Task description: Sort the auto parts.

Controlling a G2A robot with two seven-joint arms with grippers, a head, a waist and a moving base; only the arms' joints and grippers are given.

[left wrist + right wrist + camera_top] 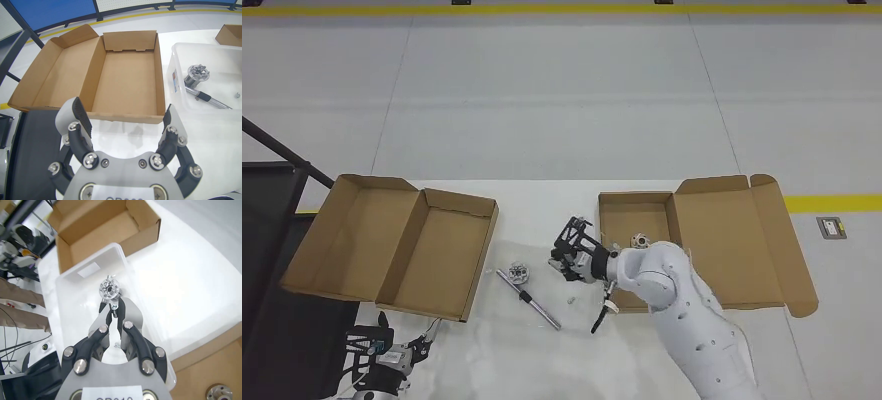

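The right gripper (pixel 115 313) has its fingers clamped on a small bolt (pixel 114 307) above the clear bin (pixel 113 246) at mid-table. The left gripper (pixel 122 104) hangs with fingers apart by the table's front-left corner. One hub (pixel 640 240) lies in the right box (pixel 652 212), while a second hub (pixel 197 73), a rod (pixel 213 99) and a screw (pixel 116 345) are left in the bin, so sorting looks barely begun.

I work in a lab-like test hall: a pale floor (pixel 542 90) taped with yellow lines (pixel 542 9), blue partition panels (pixel 56 11) on black frames (pixel 28 28), and a white surface (pixel 198 136).

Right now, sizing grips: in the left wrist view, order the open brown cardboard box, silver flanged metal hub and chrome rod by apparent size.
Open brown cardboard box, largest.
Chrome rod and silver flanged metal hub: longer versus bulkier, unranked.
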